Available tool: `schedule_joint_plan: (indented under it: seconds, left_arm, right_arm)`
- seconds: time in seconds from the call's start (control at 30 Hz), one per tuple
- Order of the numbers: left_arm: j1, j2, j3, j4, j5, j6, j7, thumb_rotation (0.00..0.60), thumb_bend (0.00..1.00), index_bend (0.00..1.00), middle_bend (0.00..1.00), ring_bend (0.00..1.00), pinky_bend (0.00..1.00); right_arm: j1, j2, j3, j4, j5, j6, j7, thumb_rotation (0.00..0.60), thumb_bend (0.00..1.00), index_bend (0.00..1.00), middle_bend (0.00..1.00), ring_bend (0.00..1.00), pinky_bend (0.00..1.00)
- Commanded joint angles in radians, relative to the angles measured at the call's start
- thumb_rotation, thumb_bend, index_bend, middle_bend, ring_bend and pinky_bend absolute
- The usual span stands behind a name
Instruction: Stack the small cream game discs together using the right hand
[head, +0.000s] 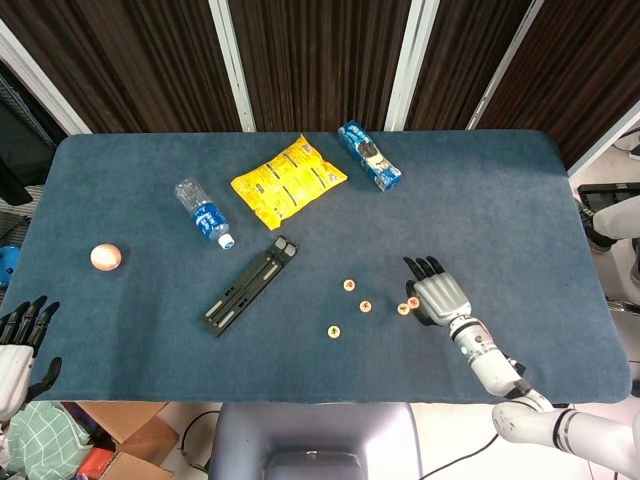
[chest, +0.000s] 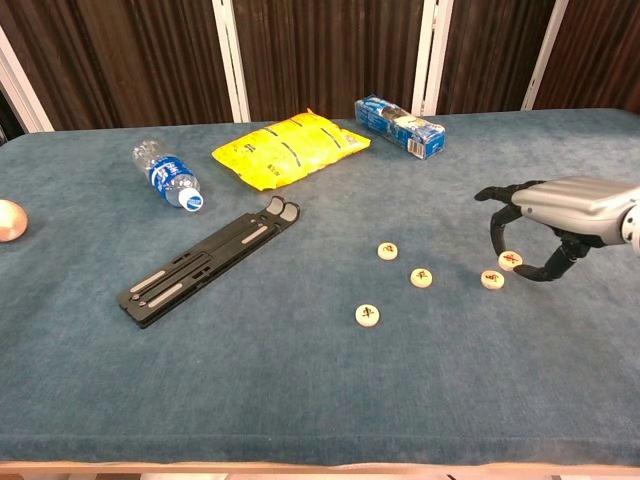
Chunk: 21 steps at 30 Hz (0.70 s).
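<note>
1. The right robot hand (chest: 560, 215) hovers palm-down over the worktop (chest: 300, 400), to the right of the black bar (chest: 208, 261); its fingers (chest: 500, 195) are curled downward and apart, arched like a cage; it appears to hold a disc (chest: 510, 260) between thumb and a finger, though the chest view leaves it unclear whether that disc is off the cloth or only touched.
2. A second disc (chest: 492, 279) lies flat on the worktop just beside the held one, on its bar-facing side; in the head view the pair show as two small dots (head: 404, 308) at the edge of the right robot hand (head: 440, 296).
3. Three more discs lie flat between the bar and the hand, each apart from the others; one (chest: 388, 251) is nearest the bar's far end; one (chest: 421, 277) sits between that and the hand; one (chest: 368, 315) lies nearer the front edge; none is stacked.
4. The left robot hand (head: 18, 345) shows only in the head view, off the worktop's front corner, well away from the bar; its fingers are spread and it holds nothing.
5. Beyond the bar lie a water bottle (chest: 166, 174) on its side, a yellow bag (chest: 288, 147) and a blue packet (chest: 404, 126); a small ball (chest: 10, 219) rests far from the bar, near the worktop's left edge.
</note>
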Motion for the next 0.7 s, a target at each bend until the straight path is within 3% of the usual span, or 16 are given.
schedule_joint_plan:
  seconds: [0.03, 0.7]
  left_arm:
    - [-0.002, -0.001, -0.002, 0.0, -0.002, -0.002, 0.0, 0.6, 0.43, 0.02, 0.0, 0.0, 0.13]
    - [-0.003, -0.001, -0.004, 0.001, -0.008, -0.007, 0.0, 0.6, 0.43, 0.02, 0.0, 0.0, 0.13]
  right_arm:
    - [0.002, -0.003, -0.004, 0.007, -0.002, 0.0, 0.003, 0.6, 0.51, 0.64, 0.0, 0.0, 0.0]
    - [0.018, -0.029, -0.02, 0.017, 0.001, -0.007, 0.017, 0.6, 0.51, 0.6, 0.0, 0.0, 0.0]
